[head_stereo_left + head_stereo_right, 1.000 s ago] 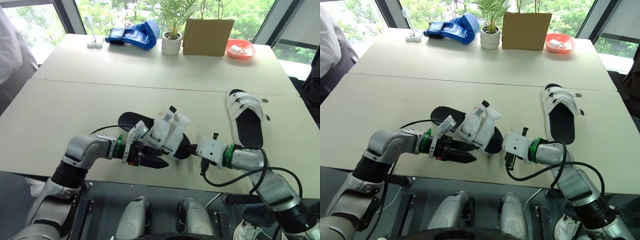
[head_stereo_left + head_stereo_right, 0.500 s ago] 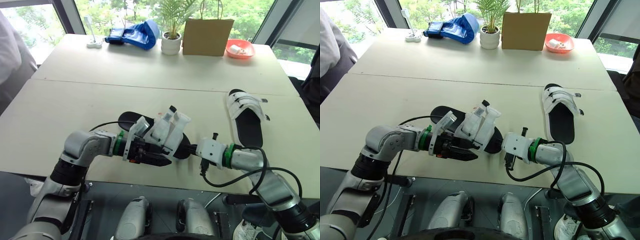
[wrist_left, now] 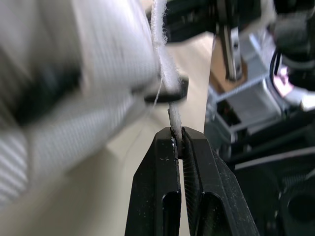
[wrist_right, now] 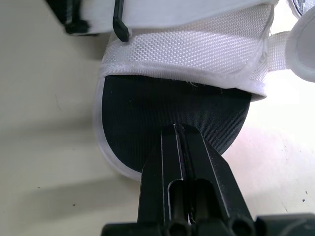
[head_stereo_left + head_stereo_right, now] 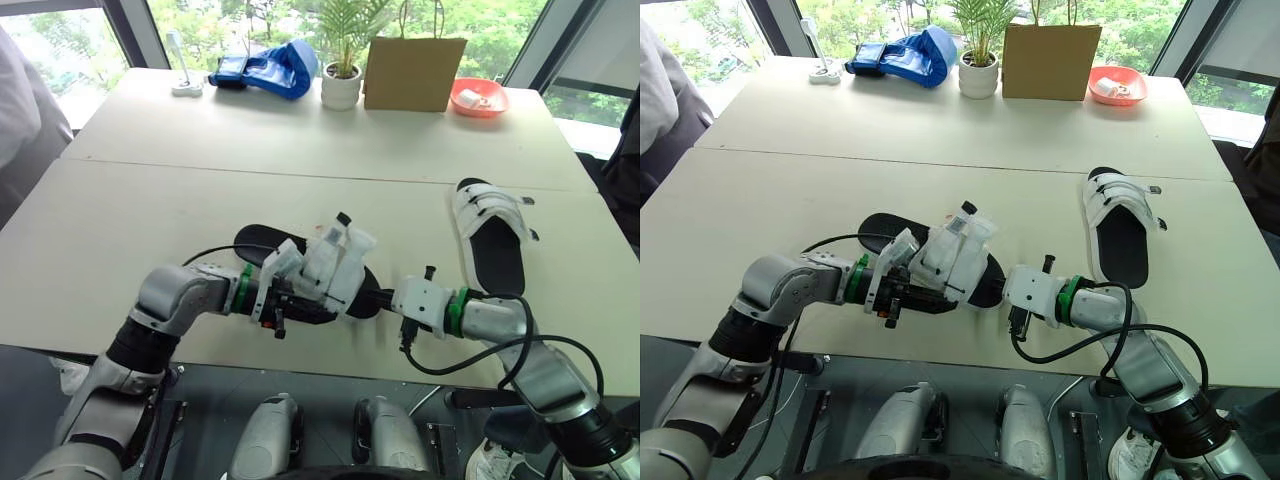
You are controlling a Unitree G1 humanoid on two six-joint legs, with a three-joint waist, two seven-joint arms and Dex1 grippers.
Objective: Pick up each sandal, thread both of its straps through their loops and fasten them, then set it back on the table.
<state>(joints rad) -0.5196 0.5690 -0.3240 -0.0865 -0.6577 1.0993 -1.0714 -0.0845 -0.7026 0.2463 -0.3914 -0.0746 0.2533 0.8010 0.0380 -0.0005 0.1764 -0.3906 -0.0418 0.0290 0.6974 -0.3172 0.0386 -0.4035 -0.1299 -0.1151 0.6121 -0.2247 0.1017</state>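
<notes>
The near sandal (image 5: 338,268), black-soled with white straps, lies at the table's front edge with its straps (image 5: 958,245) standing up. My left gripper (image 5: 316,304) is at its near side, shut on the thin edge of one white strap (image 3: 173,117). My right gripper (image 5: 381,298) is shut, its fingertips resting on the black sole (image 4: 162,105) at the toe end. The second sandal (image 5: 494,232) lies flat to the right, apart from both grippers, with its white straps across it.
Along the far edge of the table stand a blue boxing glove, a potted plant (image 5: 342,84), a brown paper bag (image 5: 414,73) and a red bowl (image 5: 480,97). A person's sleeve (image 5: 22,110) shows at the far left.
My left gripper went from wide open to shut, closing on the strap's edge as it moved in against the sandal. The right gripper and the second sandal stayed put.
</notes>
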